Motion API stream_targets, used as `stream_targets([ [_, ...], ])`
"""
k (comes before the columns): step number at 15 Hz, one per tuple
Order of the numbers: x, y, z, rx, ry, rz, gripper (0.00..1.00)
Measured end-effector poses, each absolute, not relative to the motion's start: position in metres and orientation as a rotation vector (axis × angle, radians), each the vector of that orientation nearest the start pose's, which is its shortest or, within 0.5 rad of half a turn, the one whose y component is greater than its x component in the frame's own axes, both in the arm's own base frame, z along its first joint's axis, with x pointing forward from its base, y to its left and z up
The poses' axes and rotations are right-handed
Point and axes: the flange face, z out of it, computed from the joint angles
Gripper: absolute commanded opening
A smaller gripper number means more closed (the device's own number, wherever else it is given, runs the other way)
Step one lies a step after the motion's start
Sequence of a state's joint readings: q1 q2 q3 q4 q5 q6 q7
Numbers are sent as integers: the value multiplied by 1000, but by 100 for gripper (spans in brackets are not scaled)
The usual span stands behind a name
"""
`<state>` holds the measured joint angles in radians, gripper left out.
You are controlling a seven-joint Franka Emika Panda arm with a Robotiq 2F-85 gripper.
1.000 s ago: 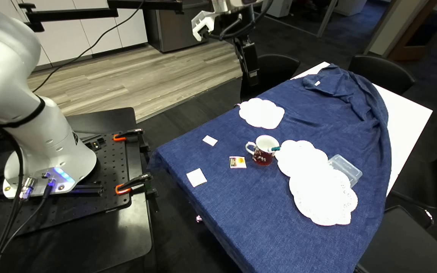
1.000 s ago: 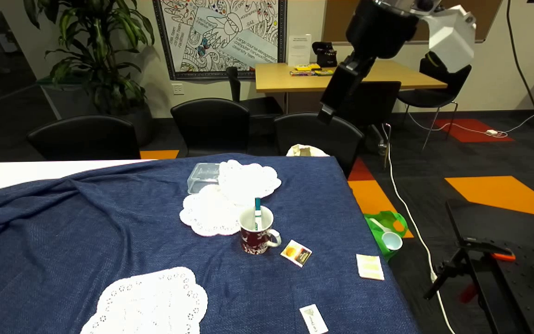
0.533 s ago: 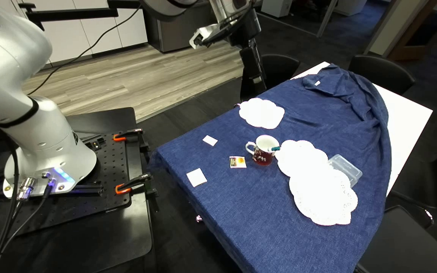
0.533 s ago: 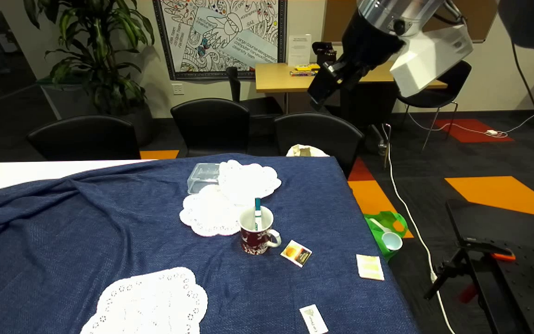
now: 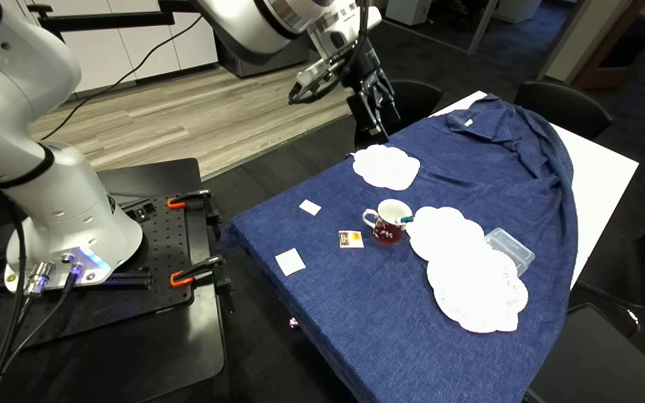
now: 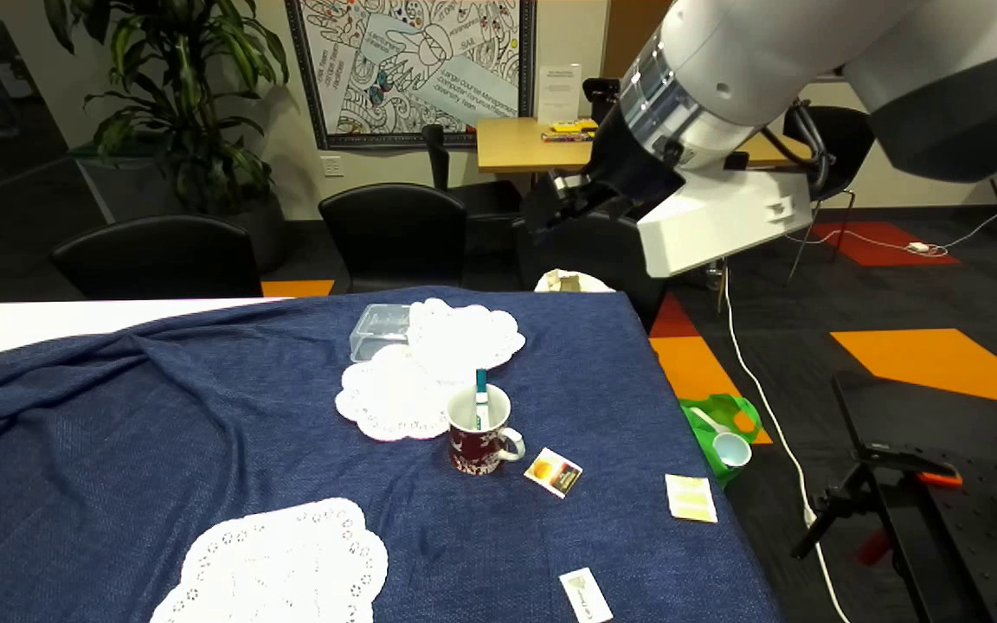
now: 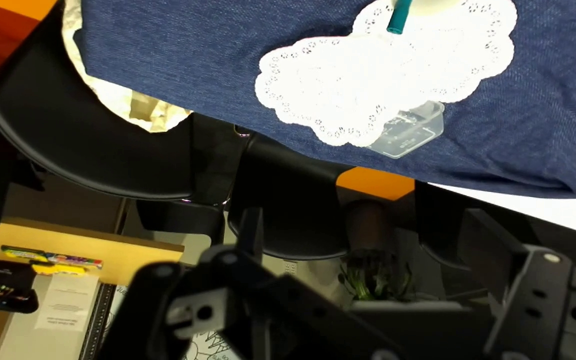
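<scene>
While the pincer (image 5: 385, 122) is gaping empty, the likely rigid, fragile mug (image 5: 388, 230) is offering its nine-o'clock handle (image 5: 365, 215) for gripping

The gripper (image 5: 386, 124) has twisted round and shifted position.

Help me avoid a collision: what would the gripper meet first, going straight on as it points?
For the open gripper, probably the overlapping white doilies, or the clear container at their edge; depth and exact aim are unclear.
</scene>
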<state>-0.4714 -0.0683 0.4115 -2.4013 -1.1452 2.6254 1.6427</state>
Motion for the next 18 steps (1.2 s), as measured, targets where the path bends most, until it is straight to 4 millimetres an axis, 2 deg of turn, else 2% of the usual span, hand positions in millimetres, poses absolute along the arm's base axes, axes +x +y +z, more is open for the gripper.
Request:
stream_targets([
  [6, 528, -8, 305, -2940, 1292, -1205, 100],
  [11, 553, -7, 257, -2930, 1364, -1140, 100],
  [18, 580, -17, 201, -2965, 1476, -1062, 100],
])
